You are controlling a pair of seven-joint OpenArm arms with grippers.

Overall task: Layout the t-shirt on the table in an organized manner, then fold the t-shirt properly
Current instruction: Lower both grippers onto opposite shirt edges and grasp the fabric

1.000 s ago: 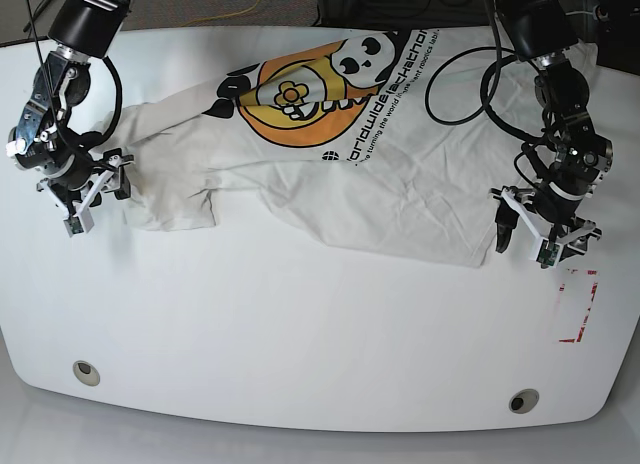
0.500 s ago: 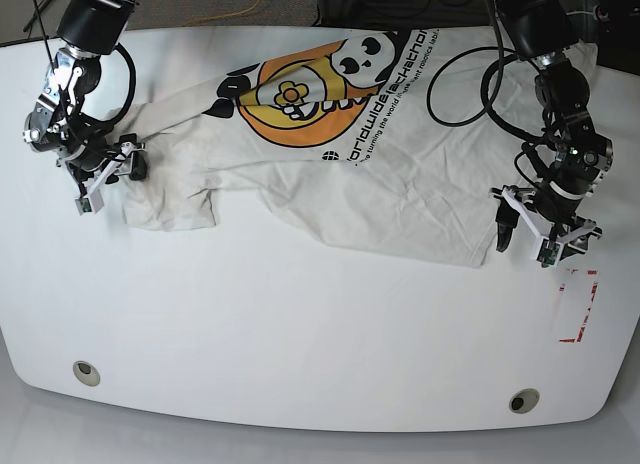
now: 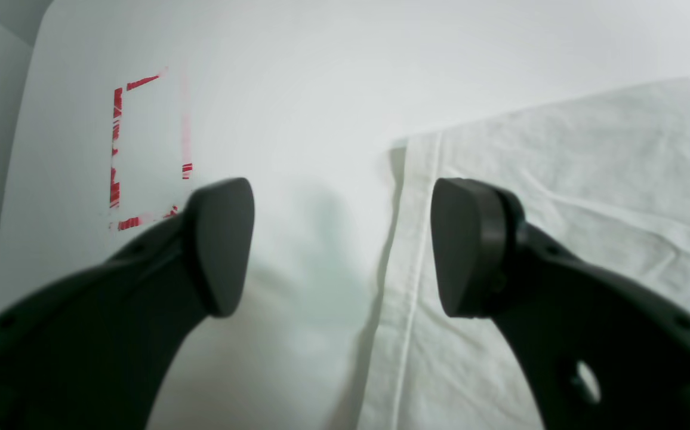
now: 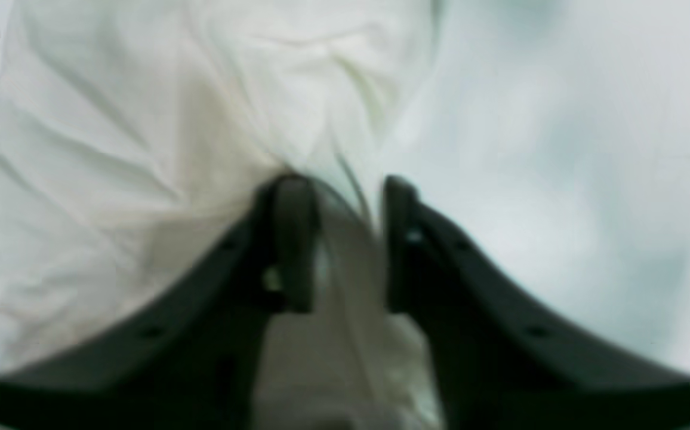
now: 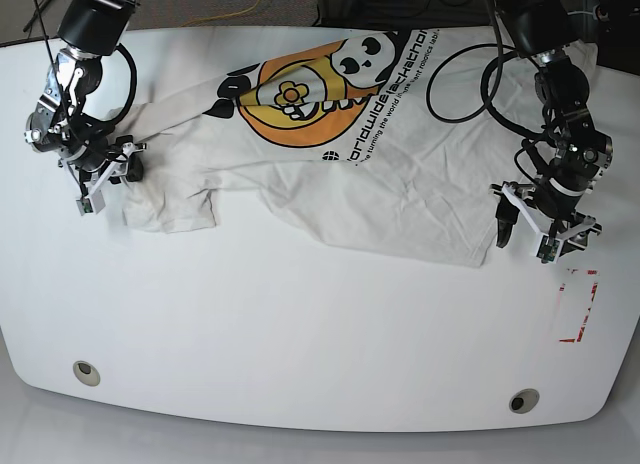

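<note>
The off-white t-shirt [image 5: 400, 184] lies print-up and crumpled across the far half of the table [image 5: 300, 334]. On the base view's left, my right gripper [image 5: 118, 172] is at the sleeve's outer edge. The blurred right wrist view shows this gripper [image 4: 348, 197] nearly closed, with a fold of t-shirt [image 4: 112, 149] pinched between its fingers. My left gripper [image 5: 545, 229] is open at the shirt's lower right hem corner. In the left wrist view, this gripper [image 3: 342, 239] straddles the hem edge, one finger over the t-shirt [image 3: 560, 179] and the other over bare table [image 3: 297, 89].
A red tape rectangle [image 5: 578, 306] marks the table just beyond the left gripper, and it shows as the tape rectangle [image 3: 117, 149] in the left wrist view. Two metal grommets [image 5: 86, 372] [image 5: 522, 400] sit near the front edge. Black cables hang by the left arm.
My right gripper moved up and inward from beside the sleeve onto its edge and closed on the cloth. The left gripper has stayed almost still, open at the hem corner.
</note>
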